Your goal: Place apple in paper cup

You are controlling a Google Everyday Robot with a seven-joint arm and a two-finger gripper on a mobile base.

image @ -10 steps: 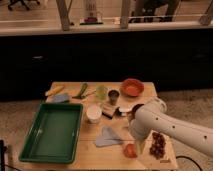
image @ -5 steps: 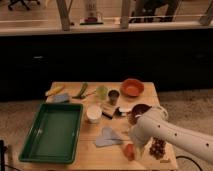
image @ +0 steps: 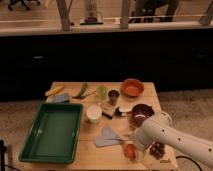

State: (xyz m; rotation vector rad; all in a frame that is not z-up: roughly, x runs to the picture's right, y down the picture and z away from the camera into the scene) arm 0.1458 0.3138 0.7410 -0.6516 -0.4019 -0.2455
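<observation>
The apple (image: 130,150), small and orange-red, lies near the front edge of the wooden table (image: 95,152). The white paper cup (image: 93,113) stands upright near the table's middle, left of and behind the apple. My gripper (image: 132,143) sits at the end of the white arm (image: 167,141), which comes in from the lower right. The gripper is right at the apple, above it and on its right side, and the arm hides much of it. I cannot tell whether it touches the apple.
A green tray (image: 52,131) fills the table's left. Behind are a banana (image: 54,91), a green vegetable (image: 82,91), a pale green cup (image: 102,93), a dark metal cup (image: 114,96) and an orange bowl (image: 132,88). A dark bowl (image: 141,114), grapes (image: 158,149) and a grey cloth (image: 107,137) lie near the arm.
The arm has lowered, bringing the gripper down to the apple. The apple and the cup have not moved.
</observation>
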